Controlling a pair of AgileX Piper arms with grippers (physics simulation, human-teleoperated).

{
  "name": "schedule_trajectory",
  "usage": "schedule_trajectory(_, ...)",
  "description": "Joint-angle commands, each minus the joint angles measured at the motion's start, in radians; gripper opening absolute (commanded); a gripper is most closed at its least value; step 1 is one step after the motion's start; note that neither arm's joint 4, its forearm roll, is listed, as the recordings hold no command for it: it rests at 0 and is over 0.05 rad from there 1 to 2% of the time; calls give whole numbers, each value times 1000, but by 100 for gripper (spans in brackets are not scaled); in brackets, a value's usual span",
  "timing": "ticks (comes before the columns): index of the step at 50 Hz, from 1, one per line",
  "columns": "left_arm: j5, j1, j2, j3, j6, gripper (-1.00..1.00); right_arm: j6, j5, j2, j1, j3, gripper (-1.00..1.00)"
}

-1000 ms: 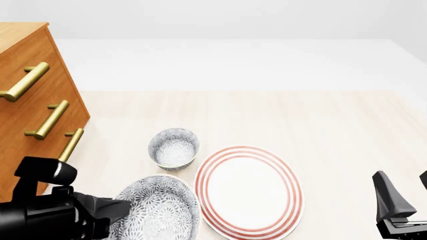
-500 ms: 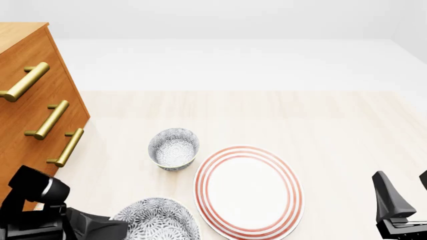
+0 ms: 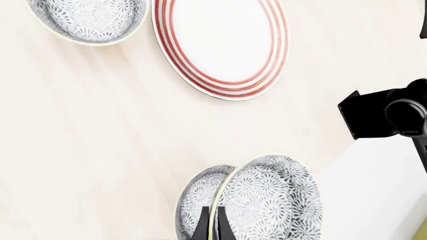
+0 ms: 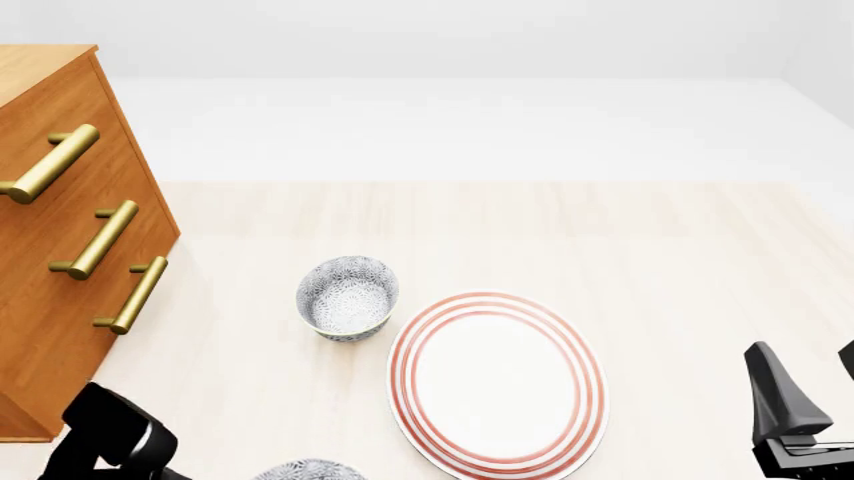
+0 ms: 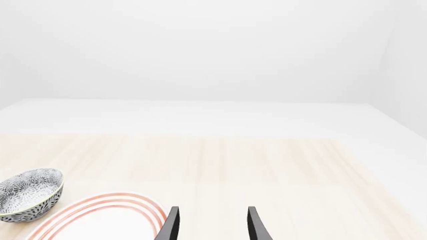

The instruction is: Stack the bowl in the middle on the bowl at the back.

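Lifting clear of the pale wooden counter (image 4: pixel 667 260), the speckled blue-grey middle bowl (image 3: pixel 270 200) now hangs nearer the camera than the red-ringed white plate (image 4: pixel 497 380), clenched at its rim by the left tool (image 3: pixel 210 227). The back bowl (image 4: pixel 347 297) awaits; the right tool (image 5: pixel 210 225) idles released.

A pale wooden table (image 4: pixel 667 250) bears a speckled bowl (image 4: pixel 347 296), striped plate (image 4: pixel 497 383), seemingly a dresser (image 4: pixel 67 260).

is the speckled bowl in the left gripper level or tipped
Tipped. In the left wrist view the bowl stands nearly on edge, its rim pinched in the left gripper.
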Motion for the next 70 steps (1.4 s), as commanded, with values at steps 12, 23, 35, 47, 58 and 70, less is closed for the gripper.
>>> schedule_trajectory(12,-82,-27,44,85,-2,-100,2,9,-8,0,-1,100)
schedule_trajectory(23,-100,-31,49,125,-7,-100,3,8,-7,0,-2,100)
schedule_trajectory(35,-99,-15,44,147,5,100,3,8,-7,0,-1,100)
schedule_trajectory(47,-97,-12,46,148,7,100,2,5,-5,0,-1,100)
schedule_trajectory(58,-36,9,8,110,26,100,1,4,-5,1,-1,100)
schedule_trajectory(70,88,43,-78,15,52,100,-2,8,-8,2,-1,100)
